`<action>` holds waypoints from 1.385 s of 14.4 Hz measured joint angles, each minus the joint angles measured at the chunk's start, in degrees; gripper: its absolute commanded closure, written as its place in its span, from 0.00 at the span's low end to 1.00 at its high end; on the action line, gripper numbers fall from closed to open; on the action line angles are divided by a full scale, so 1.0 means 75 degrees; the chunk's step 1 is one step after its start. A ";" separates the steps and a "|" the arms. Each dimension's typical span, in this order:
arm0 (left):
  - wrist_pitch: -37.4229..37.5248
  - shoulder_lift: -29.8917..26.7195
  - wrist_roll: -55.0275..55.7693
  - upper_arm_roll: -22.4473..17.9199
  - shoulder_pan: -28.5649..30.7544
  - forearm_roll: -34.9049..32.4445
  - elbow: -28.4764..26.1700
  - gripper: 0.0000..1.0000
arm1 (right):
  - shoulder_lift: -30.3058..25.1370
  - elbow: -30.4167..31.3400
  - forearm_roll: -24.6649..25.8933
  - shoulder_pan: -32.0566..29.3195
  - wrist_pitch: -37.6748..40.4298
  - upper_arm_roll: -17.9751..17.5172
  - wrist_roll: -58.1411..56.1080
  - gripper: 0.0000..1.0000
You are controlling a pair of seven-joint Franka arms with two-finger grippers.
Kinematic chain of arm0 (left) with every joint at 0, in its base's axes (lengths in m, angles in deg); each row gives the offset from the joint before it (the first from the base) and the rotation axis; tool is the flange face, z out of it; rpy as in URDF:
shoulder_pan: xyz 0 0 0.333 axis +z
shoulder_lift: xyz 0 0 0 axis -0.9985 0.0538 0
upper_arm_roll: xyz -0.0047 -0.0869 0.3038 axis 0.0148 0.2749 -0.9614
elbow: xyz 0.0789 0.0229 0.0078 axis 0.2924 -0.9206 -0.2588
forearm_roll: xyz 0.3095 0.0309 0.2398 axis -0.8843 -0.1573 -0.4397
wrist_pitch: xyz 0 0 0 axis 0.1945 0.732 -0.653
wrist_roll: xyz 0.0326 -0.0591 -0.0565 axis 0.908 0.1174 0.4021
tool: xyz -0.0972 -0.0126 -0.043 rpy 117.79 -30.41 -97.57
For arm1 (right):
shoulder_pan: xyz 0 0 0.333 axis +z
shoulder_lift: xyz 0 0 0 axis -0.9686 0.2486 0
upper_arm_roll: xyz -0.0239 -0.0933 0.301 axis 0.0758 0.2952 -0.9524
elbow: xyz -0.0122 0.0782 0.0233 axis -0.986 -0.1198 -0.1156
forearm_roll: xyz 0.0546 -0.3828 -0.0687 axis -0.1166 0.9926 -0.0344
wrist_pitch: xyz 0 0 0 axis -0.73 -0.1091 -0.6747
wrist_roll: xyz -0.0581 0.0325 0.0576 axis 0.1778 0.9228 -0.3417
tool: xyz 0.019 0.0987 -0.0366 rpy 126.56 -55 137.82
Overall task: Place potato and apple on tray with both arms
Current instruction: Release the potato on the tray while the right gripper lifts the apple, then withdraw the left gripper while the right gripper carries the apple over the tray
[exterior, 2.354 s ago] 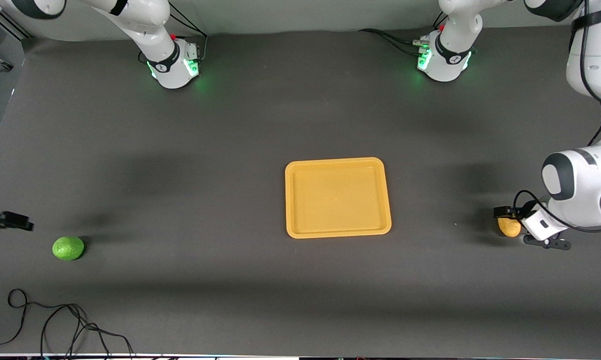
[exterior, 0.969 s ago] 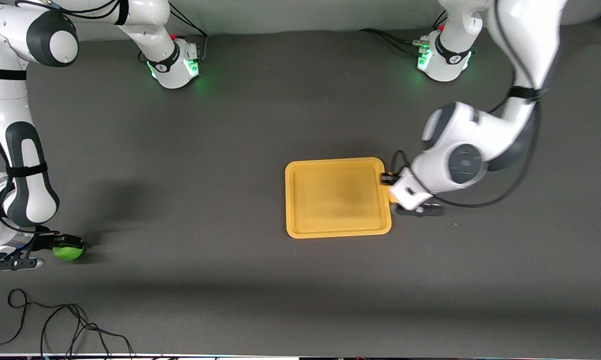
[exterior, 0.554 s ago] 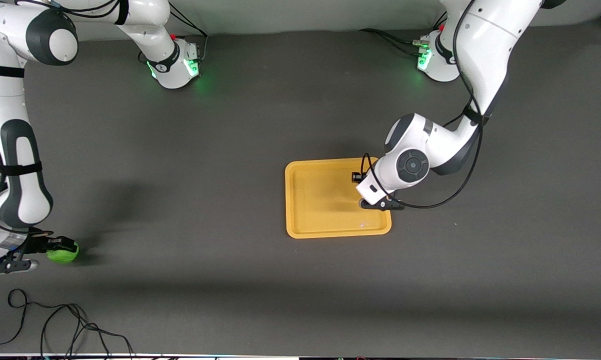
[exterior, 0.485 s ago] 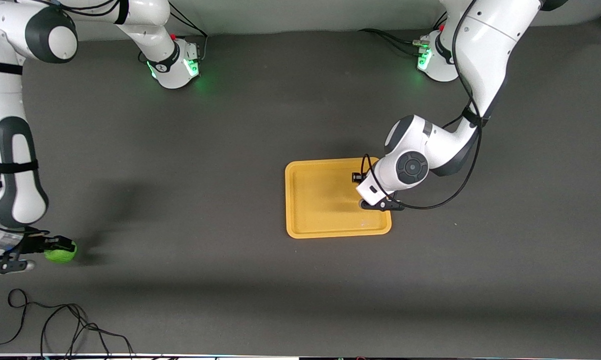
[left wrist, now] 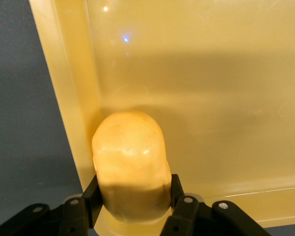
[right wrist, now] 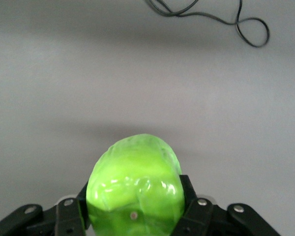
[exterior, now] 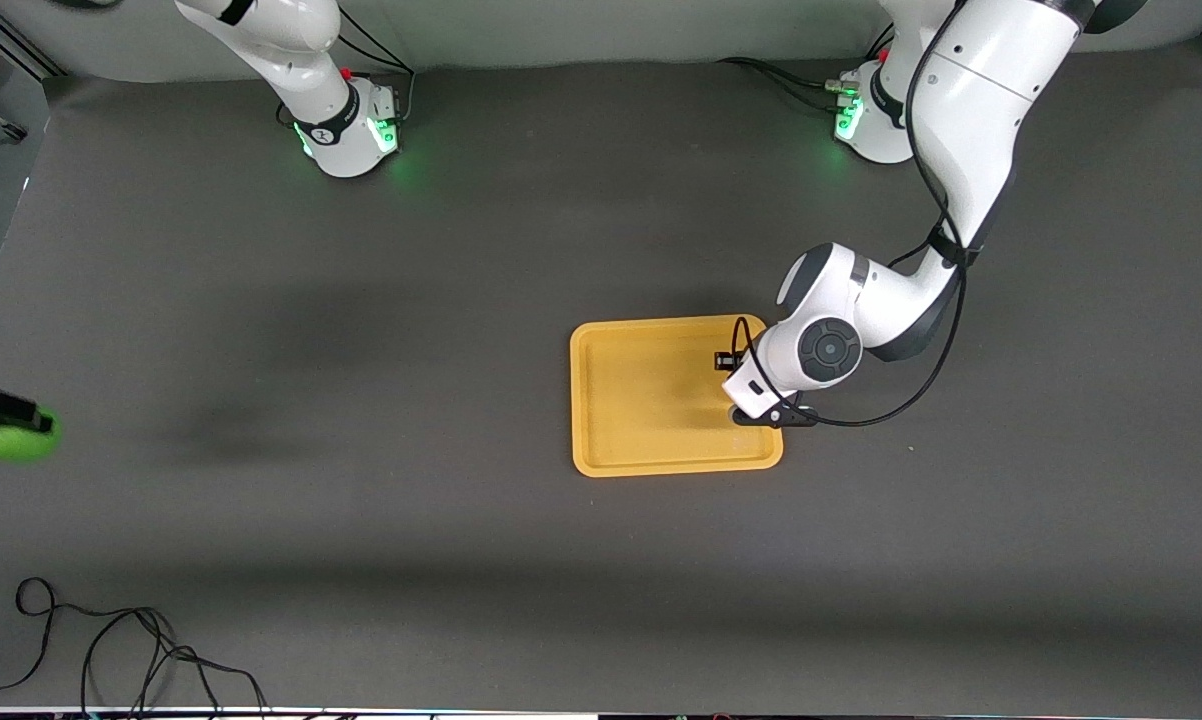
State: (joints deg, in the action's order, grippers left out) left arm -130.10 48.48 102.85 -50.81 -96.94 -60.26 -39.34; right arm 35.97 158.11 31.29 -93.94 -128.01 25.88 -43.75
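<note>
Yellow potato [left wrist: 130,164] sits clamped in left claw [left wrist: 132,196].

We can't read any text here, honestly: no labels, brands or numbers. The small dark marks on the arm bases [exterior: 346,125] are too tiny to make out.

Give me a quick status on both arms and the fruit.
Left pincer shut on potato, low over tray by its rim. Right pincer shut on apple, aloft at the right arm's end. Nothing in the way.
</note>
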 measured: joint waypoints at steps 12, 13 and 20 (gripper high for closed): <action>0.3327 -0.2054 -0.1216 -0.0041 0.1716 -0.0358 0.1125 0.00 | -0.2466 0.2759 0.0100 0.2963 -0.0285 -0.0031 0.3358 0.62; 0.3502 -0.2317 -0.1607 -0.0048 0.2045 -0.0511 0.1171 0.00 | -0.2381 0.2736 0.0101 0.3399 -0.0433 -0.0040 0.3909 0.62; 0.3669 -0.3806 -0.4394 -0.0072 0.3731 -0.0754 0.1449 0.00 | -0.0062 0.0141 0.0123 0.6931 -0.0790 -0.0074 0.8716 0.62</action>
State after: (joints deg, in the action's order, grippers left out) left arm -102.58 19.93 69.89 -51.35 -68.96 -65.91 -28.48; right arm 35.51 159.17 32.21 -41.96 -133.93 25.33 21.62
